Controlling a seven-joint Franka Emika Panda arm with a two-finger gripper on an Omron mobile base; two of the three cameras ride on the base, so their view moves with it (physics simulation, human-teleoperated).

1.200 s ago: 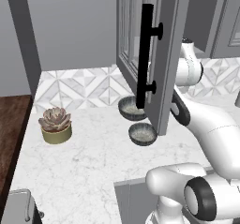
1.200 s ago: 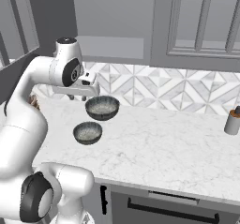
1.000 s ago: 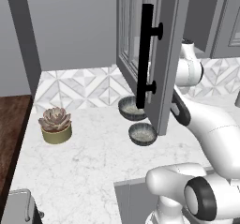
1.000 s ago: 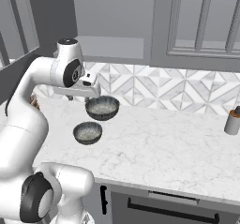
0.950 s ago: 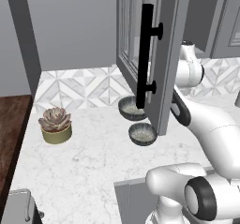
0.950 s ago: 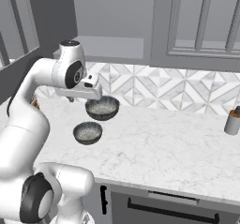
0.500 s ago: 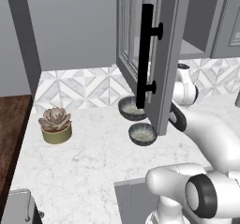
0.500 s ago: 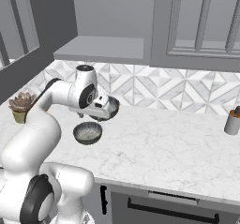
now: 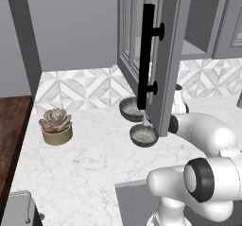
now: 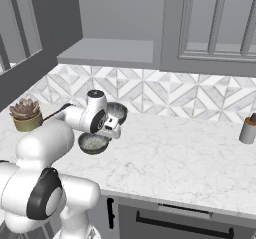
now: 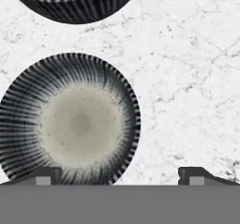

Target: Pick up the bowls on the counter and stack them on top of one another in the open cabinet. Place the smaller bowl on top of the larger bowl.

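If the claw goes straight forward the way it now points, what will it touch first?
Probably the nearer bowl, at its right rim. In the hand view the claw looks down at the counter, one fingertip over the bowl and the other over bare marble. Depth is unclear, so this is a judgement.

The arm folds low and forward from the base, its wrist bent so the gripper (image 11: pixel 122 174) looks straight down; its two dark fingers (image 11: pixel 44 174) stand spread wide apart, holding nothing between them
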